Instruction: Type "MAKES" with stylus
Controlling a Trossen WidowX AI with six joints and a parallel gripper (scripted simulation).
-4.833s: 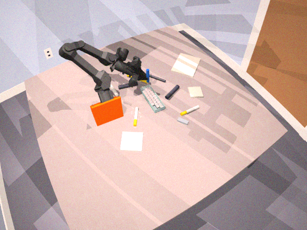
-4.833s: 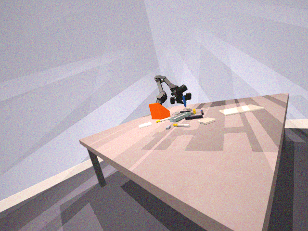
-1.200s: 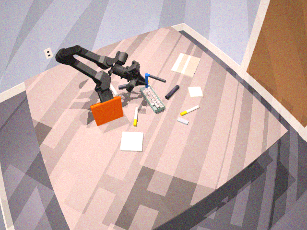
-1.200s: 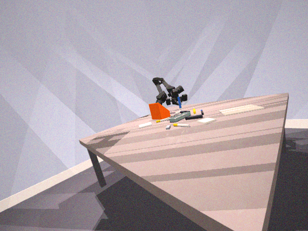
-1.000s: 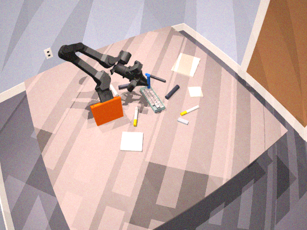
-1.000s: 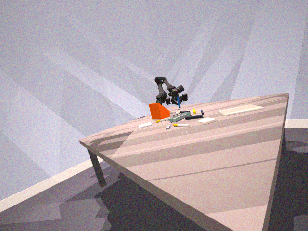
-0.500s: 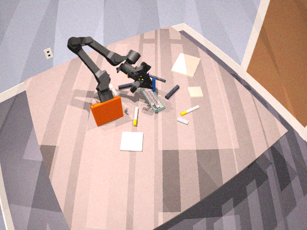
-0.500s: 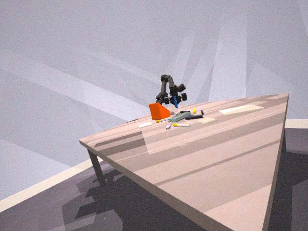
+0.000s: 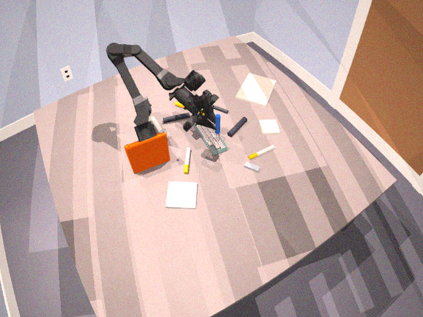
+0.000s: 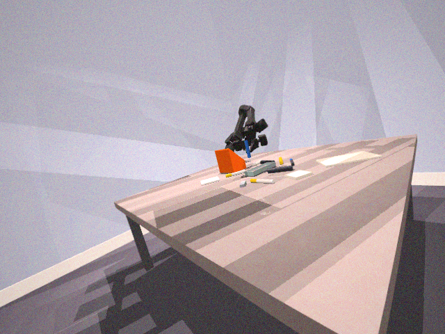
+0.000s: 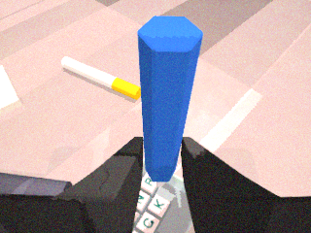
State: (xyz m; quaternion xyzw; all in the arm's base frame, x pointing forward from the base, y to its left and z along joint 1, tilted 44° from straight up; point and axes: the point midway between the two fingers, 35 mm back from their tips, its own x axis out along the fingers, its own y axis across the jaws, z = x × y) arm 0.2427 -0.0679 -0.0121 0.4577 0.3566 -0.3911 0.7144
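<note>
The blue stylus (image 9: 217,124) (image 10: 247,148) (image 11: 167,83) stands roughly upright in my gripper (image 9: 215,127) (image 11: 161,145), which is shut on it. The green-grey keyboard (image 9: 221,150) (image 10: 260,169) (image 11: 179,212) with white keys lies flat below. In the exterior view, the stylus's lower end shows above the keyboard, with a gap. The stylus is over the end part of the keyboard nearest the top camera. In the wrist view, the K key (image 11: 158,204) and the C key (image 11: 148,223) show just below the stylus; the fingers hide most other keys. The stylus's tip shows between the fingers in the wrist view.
An orange block (image 9: 147,153) (image 10: 229,161) stands beside the arm's base. A dark marker (image 9: 237,127) and two white-and-yellow pens (image 9: 187,159) (image 9: 261,152) lie around the keyboard. A grey eraser (image 9: 252,166), white pads (image 9: 182,195) (image 9: 269,126) and a large sheet (image 9: 256,88) lie farther out.
</note>
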